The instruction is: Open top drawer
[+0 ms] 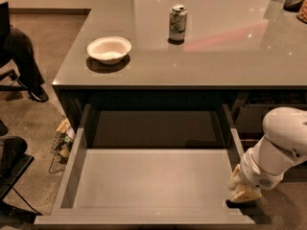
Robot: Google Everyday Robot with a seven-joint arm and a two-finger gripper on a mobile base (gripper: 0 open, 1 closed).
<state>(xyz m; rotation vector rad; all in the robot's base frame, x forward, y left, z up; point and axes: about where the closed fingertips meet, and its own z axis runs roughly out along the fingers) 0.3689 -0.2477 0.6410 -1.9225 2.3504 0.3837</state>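
Here, the top drawer (pixel 153 178) stands pulled far out beneath the counter (pixel 216 61): broad, shallow, matte pale-grey inside. The tool (pixel 244 190), pale beige under a rounded white arm (pixel 283 143), sits low just outside the drawer's right front corner; open or closed, cannot tell. Counter glossy grey, bearing round white bowl (pixel 109 48) and upright can (pixel 178 23); room floor (pixel 33 114) speckled brown.

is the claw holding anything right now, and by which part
It cannot be told. The claw sits low beside the front right corner of the open drawer, outside it, and no grip shows there.
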